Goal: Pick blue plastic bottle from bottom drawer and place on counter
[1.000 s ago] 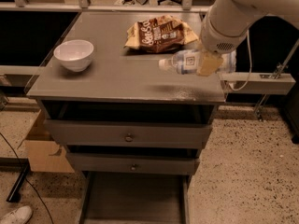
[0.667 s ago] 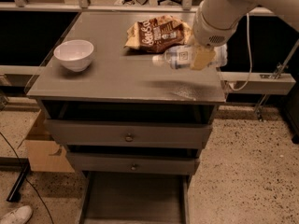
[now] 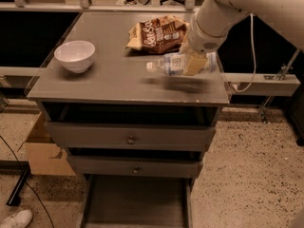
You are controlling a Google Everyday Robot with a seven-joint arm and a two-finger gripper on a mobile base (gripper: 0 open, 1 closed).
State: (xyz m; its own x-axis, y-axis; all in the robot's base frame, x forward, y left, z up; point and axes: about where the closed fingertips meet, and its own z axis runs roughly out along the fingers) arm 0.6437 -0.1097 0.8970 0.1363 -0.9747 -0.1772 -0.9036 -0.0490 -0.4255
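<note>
The blue plastic bottle is a clear pale-bluish bottle with a white cap pointing left. It lies sideways in my gripper, a little above the right part of the counter, with its shadow on the top below it. The gripper is shut on the bottle's middle, and one tan finger covers the label. The white arm comes down from the upper right. The bottom drawer is pulled open at the bottom of the view, and its flat floor is bare.
A white bowl stands on the counter's left. A brown snack bag lies at the back, just behind the gripper. Two upper drawers with round knobs are shut. A cardboard box stands on the floor at left. A shoe is at the lower left corner.
The gripper with the bottle has moved left and towards the back of the counter, closer to the snack bag. Bowl, bag and drawers have not moved.
</note>
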